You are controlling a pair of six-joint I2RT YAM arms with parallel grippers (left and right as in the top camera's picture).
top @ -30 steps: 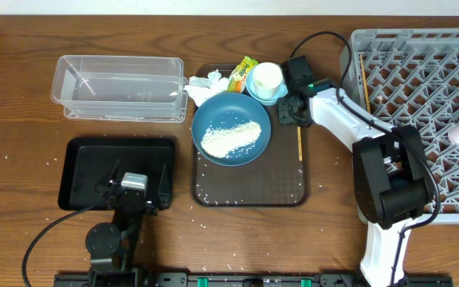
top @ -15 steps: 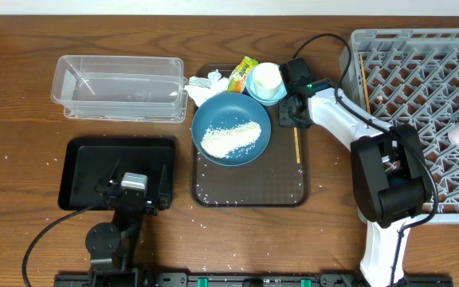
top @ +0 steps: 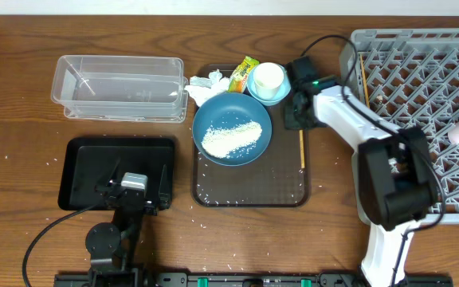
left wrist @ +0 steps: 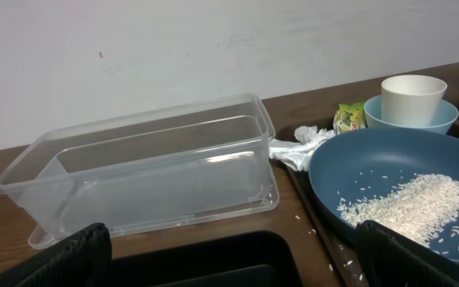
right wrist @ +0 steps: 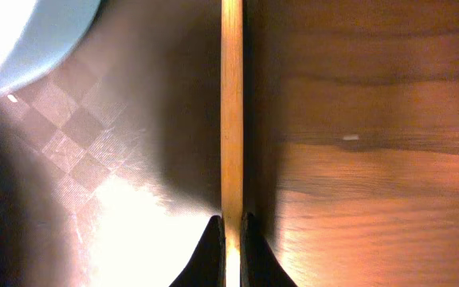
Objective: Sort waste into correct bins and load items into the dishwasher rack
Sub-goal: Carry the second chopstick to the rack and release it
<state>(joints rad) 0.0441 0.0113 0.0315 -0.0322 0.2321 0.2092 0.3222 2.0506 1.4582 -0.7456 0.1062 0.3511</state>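
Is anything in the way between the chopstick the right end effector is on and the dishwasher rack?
Nothing visible. The right end effector pinches the chopstick at the brown tray's right edge, and only bare table lies between there and the rack, whose raised rim it would have to clear.

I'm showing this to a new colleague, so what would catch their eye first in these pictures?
Probably the blue plate scattered with white rice, in the middle of the brown tray. Next comes the big grey rack filling the right side. Then the right arm's fingers, pinching a wooden chopstick along the tray's right edge.
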